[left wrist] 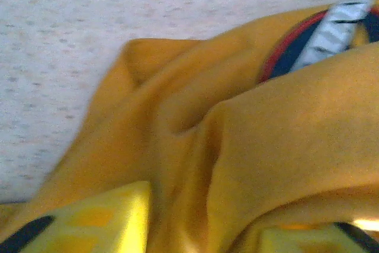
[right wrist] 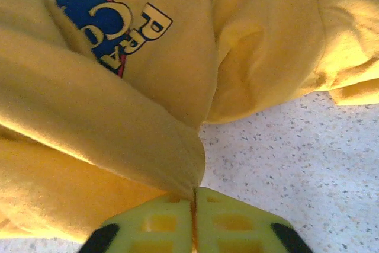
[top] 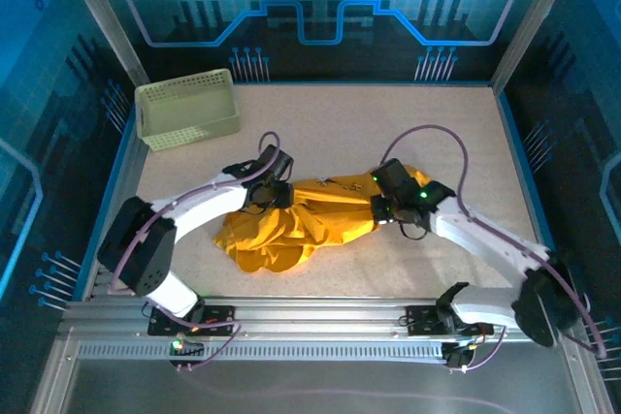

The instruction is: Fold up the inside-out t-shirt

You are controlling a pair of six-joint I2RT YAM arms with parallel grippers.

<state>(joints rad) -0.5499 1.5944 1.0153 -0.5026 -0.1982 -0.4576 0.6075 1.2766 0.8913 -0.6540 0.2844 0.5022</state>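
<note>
Yellow plastic fingers of your right gripper [right wrist: 195,197] are pressed together on a thin fold of the mustard-yellow printed cloth t-shirt [right wrist: 177,57]. That pinch could slip on a lift. Your left gripper [left wrist: 204,220] stands part open with cloth bulging between the fingers; closing there may grab several layers. The shirt lies bunched mid-table between both arms. You have room far and right on the speckled beige table [top: 417,133]. Watch the pale green lattice plastic basket [top: 186,109] at far left.
</note>
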